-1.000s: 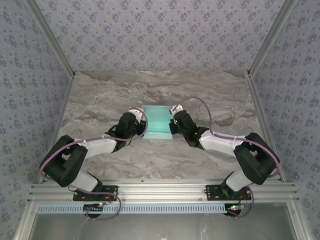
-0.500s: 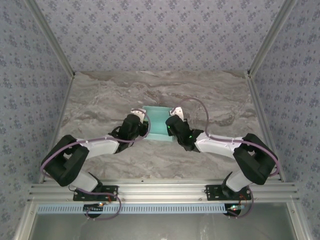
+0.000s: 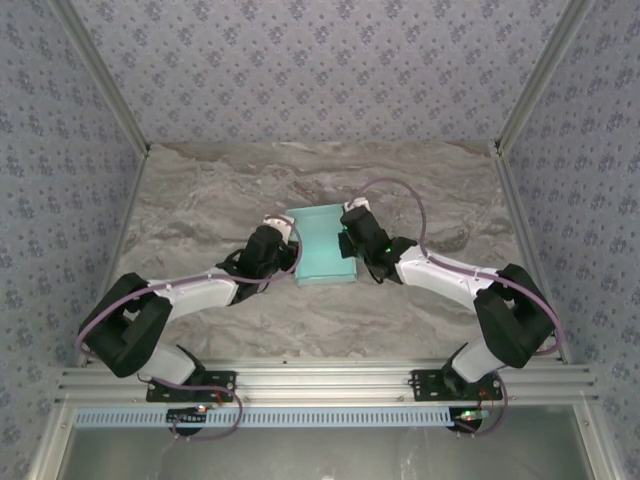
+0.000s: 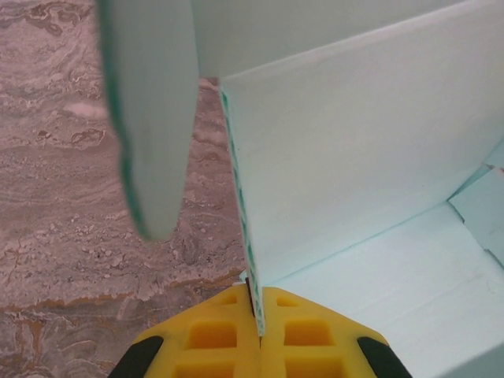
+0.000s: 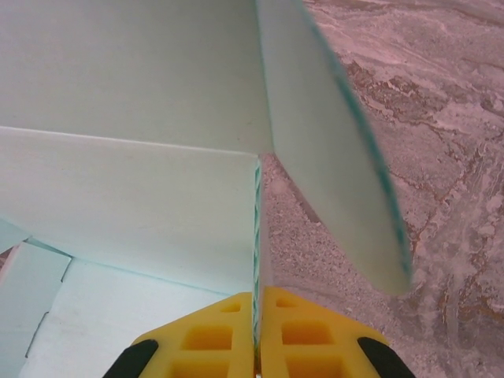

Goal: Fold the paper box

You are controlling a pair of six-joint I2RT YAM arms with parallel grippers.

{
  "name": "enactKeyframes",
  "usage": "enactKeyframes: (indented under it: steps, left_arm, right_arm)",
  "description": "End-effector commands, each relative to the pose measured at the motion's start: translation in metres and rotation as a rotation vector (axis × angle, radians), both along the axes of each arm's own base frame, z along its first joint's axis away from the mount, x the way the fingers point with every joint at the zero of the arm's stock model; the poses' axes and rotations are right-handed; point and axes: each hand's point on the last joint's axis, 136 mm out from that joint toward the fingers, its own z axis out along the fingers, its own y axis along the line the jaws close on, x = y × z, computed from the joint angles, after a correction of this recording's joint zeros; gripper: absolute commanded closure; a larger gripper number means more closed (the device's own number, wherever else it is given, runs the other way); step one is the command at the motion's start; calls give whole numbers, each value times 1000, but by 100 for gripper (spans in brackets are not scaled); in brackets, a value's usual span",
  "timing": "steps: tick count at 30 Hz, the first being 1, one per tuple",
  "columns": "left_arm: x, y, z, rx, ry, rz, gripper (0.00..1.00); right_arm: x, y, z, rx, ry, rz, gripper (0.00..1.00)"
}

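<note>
The paper box, light aqua-blue card, sits mid-table between my two arms with its side walls raised. My left gripper is shut on the box's left wall; in the left wrist view the yellow fingers pinch the wall's edge, and a rounded flap hangs to the left of it. My right gripper is shut on the right wall; in the right wrist view its yellow fingers clamp the wall's edge, with a rounded flap standing out to the right. The box floor lies inside.
The marble-patterned tabletop stretches out around the box. Patterned walls with metal posts enclose the back and sides. An aluminium rail carries both arm bases at the near edge.
Over the last second the right gripper swung in toward the box's middle and then went back out and farther from the bases. The left gripper crept right. The box now reads as a fuller, taller shape.
</note>
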Motion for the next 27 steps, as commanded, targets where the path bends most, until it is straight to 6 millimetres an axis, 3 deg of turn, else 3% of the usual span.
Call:
enactKeyframes:
  steps: [1,10,16,25,27]
  left_arm:
    - [-4,-41,34,-154,-47,-94,96]
    - [-11,-49,18,-138,-36,-45,96]
    - [-18,-48,6,-143,-22,-22,96]
    - [-19,-40,3,-93,-39,0,96]
    - [-19,-40,3,-81,-42,-7,96]
  right_arm:
    - [-17,37,-5,98,30,69,92]
    - [-38,23,-30,120,23,-65,90]
    - [-46,18,-27,164,20,-143,87]
    - [-64,18,-12,205,61,-114,71]
    - [-69,11,-11,217,78,-132,62]
